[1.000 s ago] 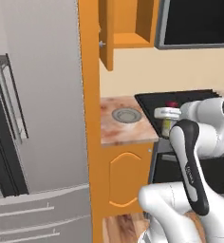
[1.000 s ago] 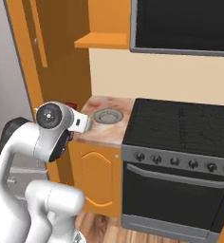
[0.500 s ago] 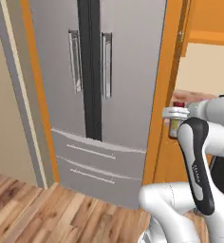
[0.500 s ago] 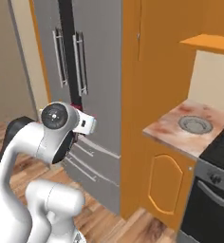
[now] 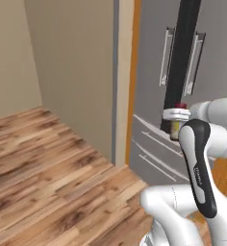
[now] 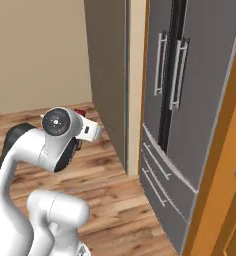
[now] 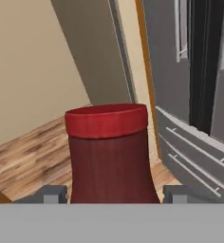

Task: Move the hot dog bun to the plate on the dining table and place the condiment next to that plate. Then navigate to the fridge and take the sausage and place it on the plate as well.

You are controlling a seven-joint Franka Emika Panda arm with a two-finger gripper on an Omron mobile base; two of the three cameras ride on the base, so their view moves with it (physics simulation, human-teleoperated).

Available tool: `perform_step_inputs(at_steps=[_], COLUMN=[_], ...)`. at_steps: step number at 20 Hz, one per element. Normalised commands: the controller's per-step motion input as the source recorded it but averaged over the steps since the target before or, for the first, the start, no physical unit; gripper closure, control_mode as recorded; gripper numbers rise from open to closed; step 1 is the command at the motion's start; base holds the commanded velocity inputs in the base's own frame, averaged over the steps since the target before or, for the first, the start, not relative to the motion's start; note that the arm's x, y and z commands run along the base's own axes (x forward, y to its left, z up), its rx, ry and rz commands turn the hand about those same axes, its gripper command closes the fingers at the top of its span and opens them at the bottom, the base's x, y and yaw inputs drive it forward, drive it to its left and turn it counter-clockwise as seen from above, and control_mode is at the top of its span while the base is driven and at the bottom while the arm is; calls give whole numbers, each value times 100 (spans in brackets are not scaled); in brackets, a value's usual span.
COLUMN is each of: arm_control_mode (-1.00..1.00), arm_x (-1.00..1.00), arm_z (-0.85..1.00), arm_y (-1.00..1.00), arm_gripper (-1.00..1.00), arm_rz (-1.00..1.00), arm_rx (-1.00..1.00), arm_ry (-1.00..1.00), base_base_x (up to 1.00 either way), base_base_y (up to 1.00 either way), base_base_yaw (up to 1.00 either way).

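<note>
Condiment bottle (image 7: 109,156) sits right between the two dark fingertips (image 7: 50,193), which press in on either side of its dark red-brown body, so the gripper (image 7: 111,194) is clamped on it, held fairly wide by the bottle's girth. Its red cap (image 7: 106,120) stands up close in the hand view. From the left base view the bottle (image 5: 177,126) peeks out beyond the arm's white wrist, carried in the air in front of the fridge's lower drawers; from the right base view just a bit of its red cap (image 6: 80,112) shows behind the round wrist joint.

Below and beyond it lies wooden plank flooring (image 5: 48,168). A little farther stands a grey side panel with a cream and orange edge (image 5: 125,86), and past that the fridge (image 6: 190,90), tall and grey, its doors closed, two long vertical bar handles (image 6: 169,70) side by side at the dark centre seam, with two drawers (image 6: 162,175) underneath. A plain beige wall (image 5: 9,57) closes the far left.
</note>
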Motion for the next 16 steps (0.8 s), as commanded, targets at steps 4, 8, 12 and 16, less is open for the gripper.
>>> perform_step_inputs(at_steps=[4, 8, 12, 16], arm_control_mode=[100, 100, 100, 100], arm_x=[0, 0, 0, 0], arm_z=[0, 0, 0, 0], arm_y=[0, 0, 0, 0], arm_gripper=[100, 100, 100, 100], arm_rz=[0, 0, 0, 0], arm_rx=[0, 0, 0, 0], arm_ry=[0, 0, 0, 0], base_base_x=[79, 100, 100, 100], base_base_y=[0, 0, 0, 0], base_base_yaw=[60, 23, 13, 12])
